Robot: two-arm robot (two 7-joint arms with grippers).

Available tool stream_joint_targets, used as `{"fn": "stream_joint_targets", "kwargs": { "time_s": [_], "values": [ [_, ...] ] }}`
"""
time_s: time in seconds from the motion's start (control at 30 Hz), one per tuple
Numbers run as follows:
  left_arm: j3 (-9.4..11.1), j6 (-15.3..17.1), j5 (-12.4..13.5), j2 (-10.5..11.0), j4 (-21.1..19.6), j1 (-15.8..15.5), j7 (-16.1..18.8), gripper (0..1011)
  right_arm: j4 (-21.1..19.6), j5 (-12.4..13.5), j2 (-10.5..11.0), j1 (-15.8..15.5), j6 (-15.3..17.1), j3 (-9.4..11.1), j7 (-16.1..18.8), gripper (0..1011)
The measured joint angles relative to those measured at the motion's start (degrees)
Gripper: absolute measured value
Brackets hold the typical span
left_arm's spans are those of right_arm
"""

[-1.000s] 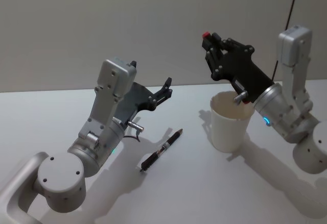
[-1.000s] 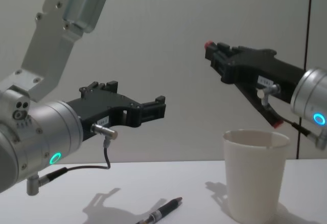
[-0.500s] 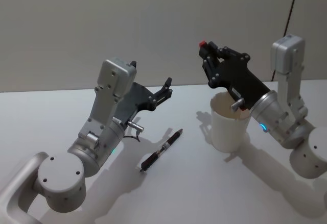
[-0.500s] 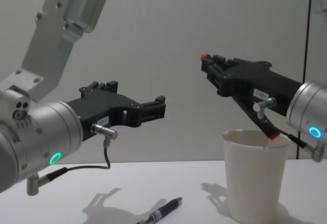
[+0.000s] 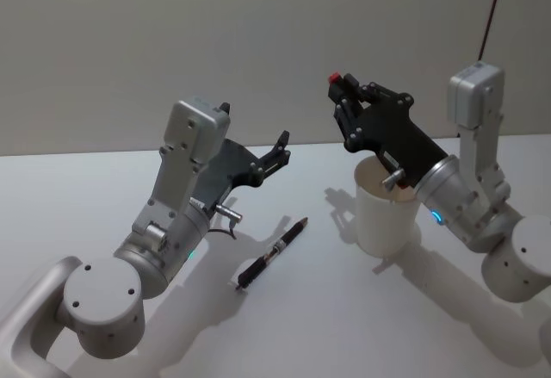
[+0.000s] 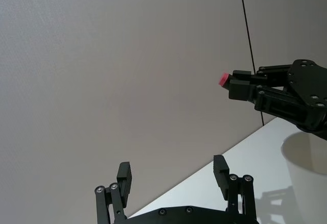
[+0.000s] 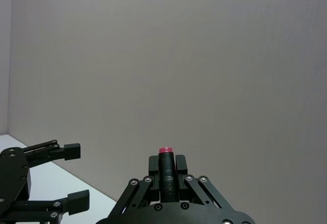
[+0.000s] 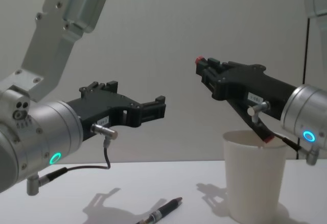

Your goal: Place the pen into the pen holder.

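Presently the right end effector hangs tilted above the plain white tapered paper cup. Its fingers are closed narrow on a black pen with a red end, and that red end pokes out past the fingertips, up and away from the cup. In the chest view a thin dark shaft slants down beneath the end effector to a red tip at the cup's rolled rim; whether it belongs to the same pen is hard to tell. The cup stands upright on the white counter. A second dark pen lies flat on the counter between the cup and the left arm, touching neither. The left end effector hovers above the counter, fingers spread wide.
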Motion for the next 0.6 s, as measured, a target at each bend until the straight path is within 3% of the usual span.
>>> {"fn": "stream_joint_targets", "kwargs": {
  "time_s": [0.6],
  "values": [
    [0.0,0.0,0.0,0.0,0.0,0.0,0.0,1004,-1.9,0.6,1.5,-1.8,-0.3,0.6,0.4,182]
  ]
}}
